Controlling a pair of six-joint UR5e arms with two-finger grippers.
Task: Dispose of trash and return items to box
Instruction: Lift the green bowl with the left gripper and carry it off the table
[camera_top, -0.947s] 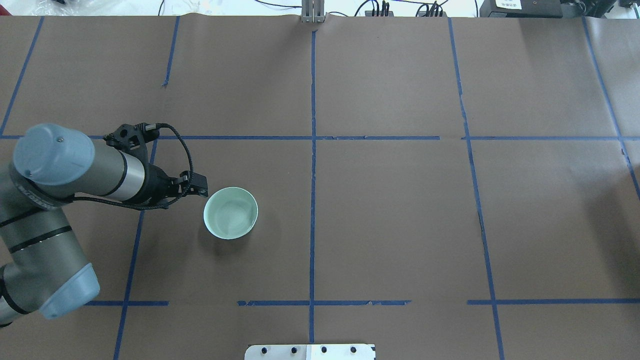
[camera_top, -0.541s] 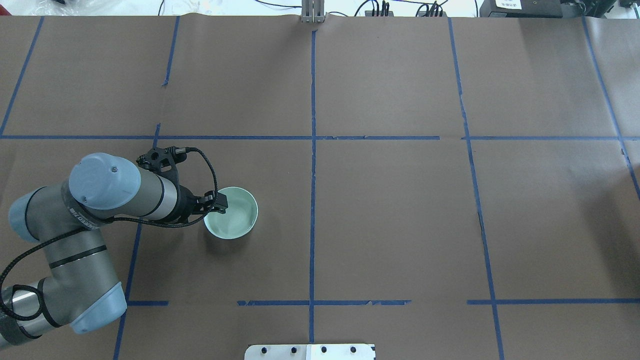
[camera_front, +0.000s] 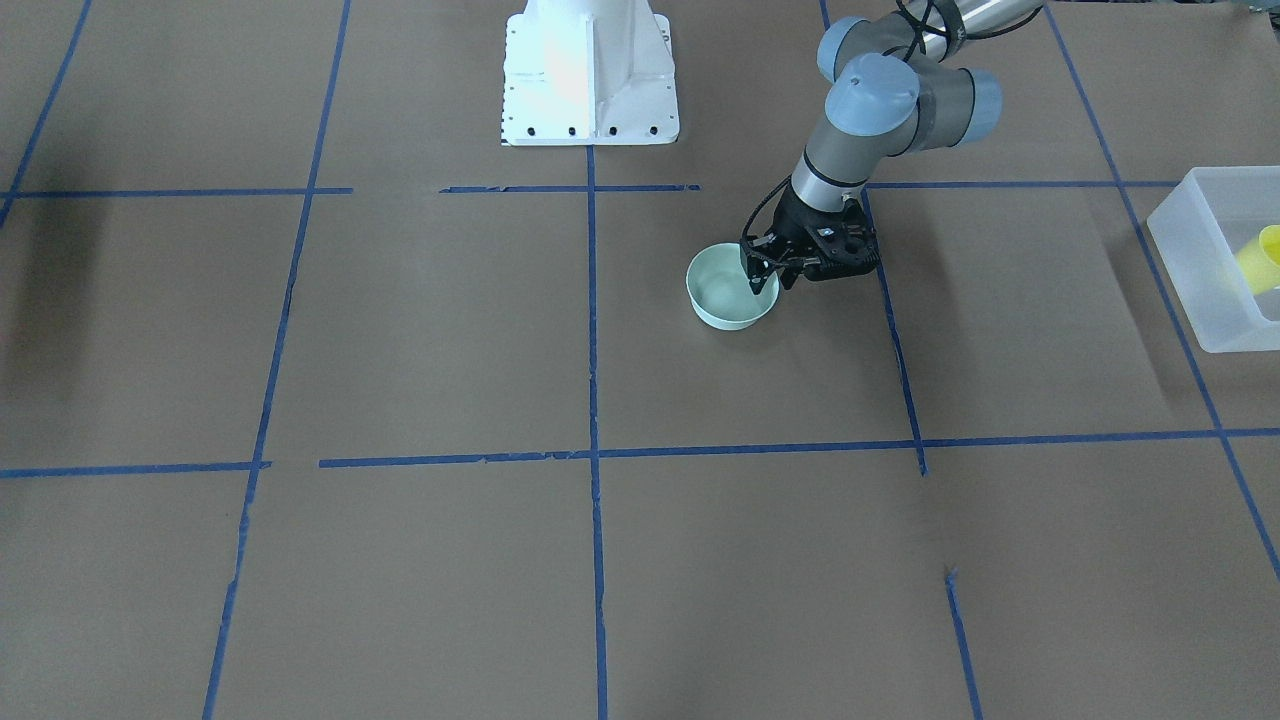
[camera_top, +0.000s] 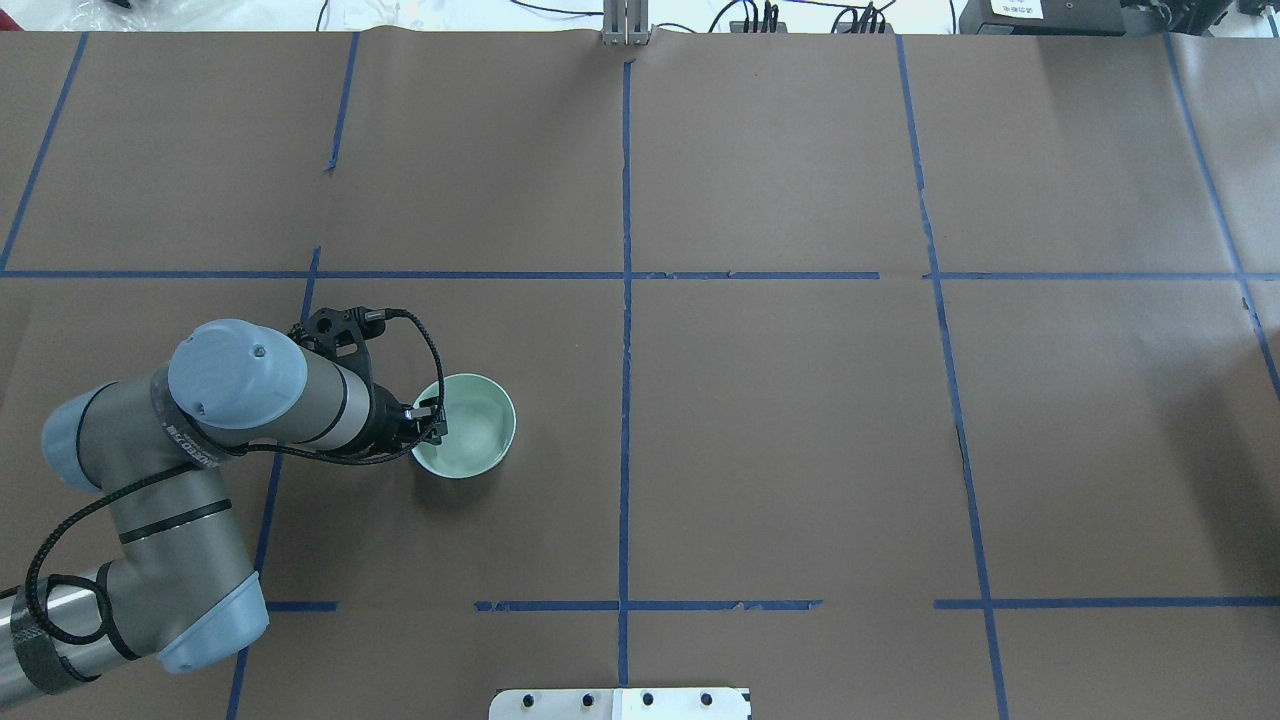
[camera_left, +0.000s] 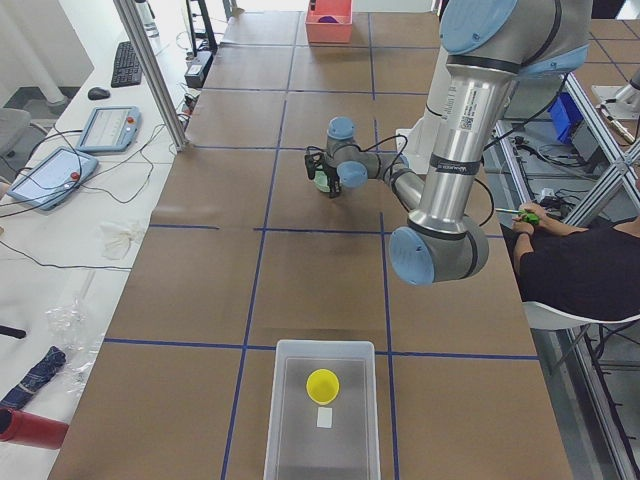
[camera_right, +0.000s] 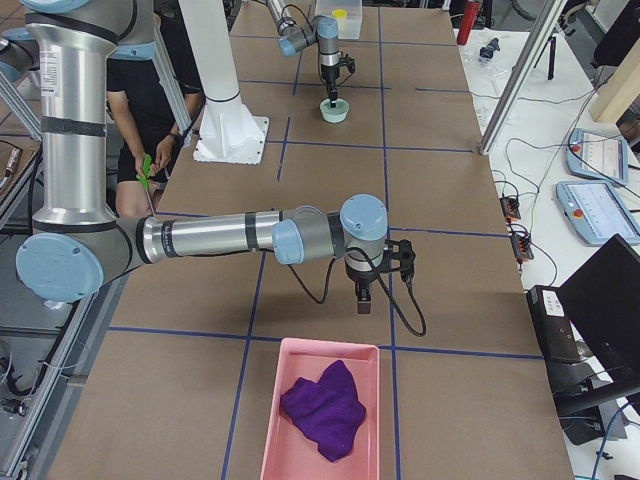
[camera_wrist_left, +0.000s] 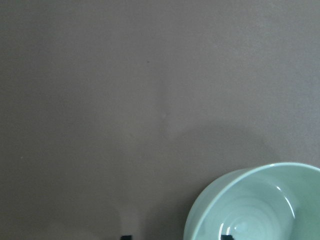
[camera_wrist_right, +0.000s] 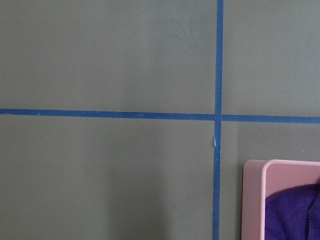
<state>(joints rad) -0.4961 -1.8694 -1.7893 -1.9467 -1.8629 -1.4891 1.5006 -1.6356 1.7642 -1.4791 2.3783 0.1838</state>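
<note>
The pale mint-green bowl (camera_top: 470, 432) stands upright on the brown table, left of the middle; it also shows in the front view (camera_front: 722, 300) and the left wrist view (camera_wrist_left: 260, 210). My left gripper (camera_top: 430, 425) (camera_front: 765, 282) is open and low over the bowl's rim, one finger inside and one outside; both fingertips (camera_wrist_left: 126, 237) show at the wrist view's bottom edge. The frosted box (camera_left: 322, 430) (camera_front: 1205, 265) stands at the table's left end with the yellow cup (camera_left: 322, 385) (camera_front: 1262, 258) in it. My right gripper (camera_right: 362, 300) hangs over the table near the pink tray; I cannot tell its state.
A pink tray (camera_right: 320, 415) holding a purple cloth (camera_right: 325, 405) sits at the table's right end; its corner shows in the right wrist view (camera_wrist_right: 257, 200). The white robot base (camera_front: 588, 75) stands at the near edge. A seated person (camera_left: 575, 270) is beside the table.
My left arm has swung right and come down toward the bowl; the gripper, earlier just left of the bowl, now straddles its left rim. The bowl has not moved.
</note>
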